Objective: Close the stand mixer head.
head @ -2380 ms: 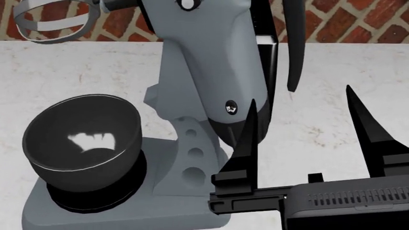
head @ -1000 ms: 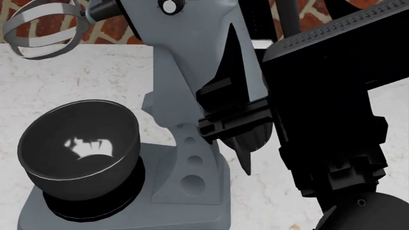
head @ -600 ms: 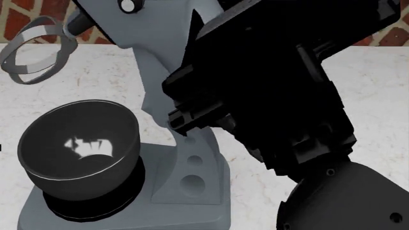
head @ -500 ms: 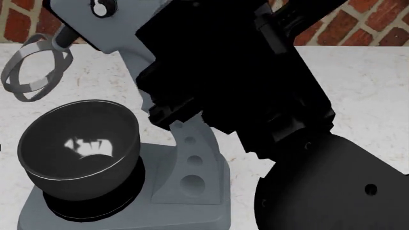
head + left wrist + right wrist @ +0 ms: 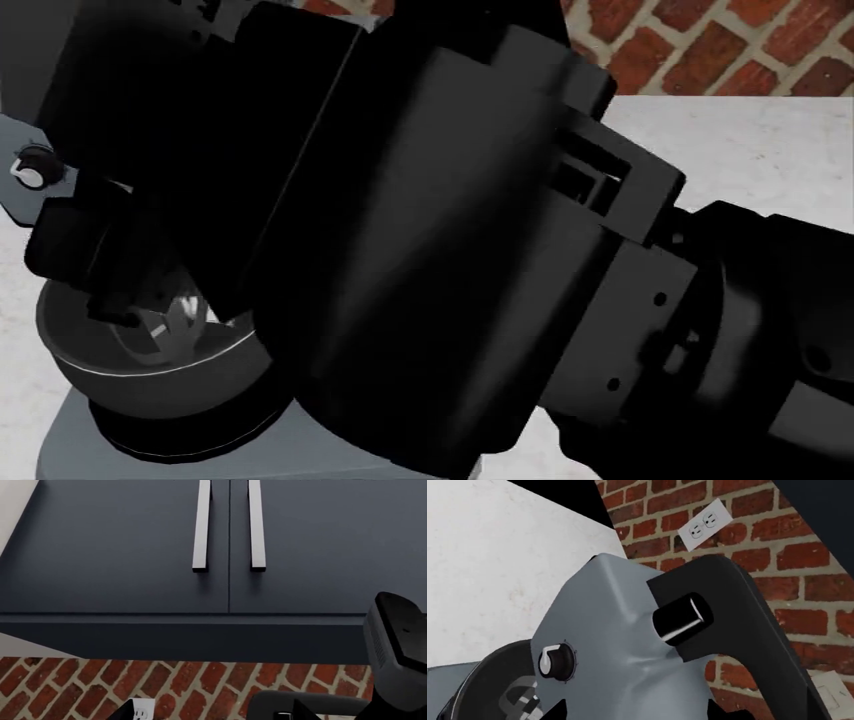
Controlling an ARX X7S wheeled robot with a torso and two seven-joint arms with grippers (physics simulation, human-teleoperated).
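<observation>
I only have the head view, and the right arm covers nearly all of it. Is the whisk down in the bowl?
Observer: Yes. The right wrist view shows the whisk inside the mixing bowl, with the stand mixer head lowered over it.
Operator: Is the right gripper clamped on the head?
Observer: No. Its fingertips show spread apart, not pinching.
Operator: And the left gripper?
Observer: Its wrist camera shows mostly dark cabinet doors and brick wall.
</observation>
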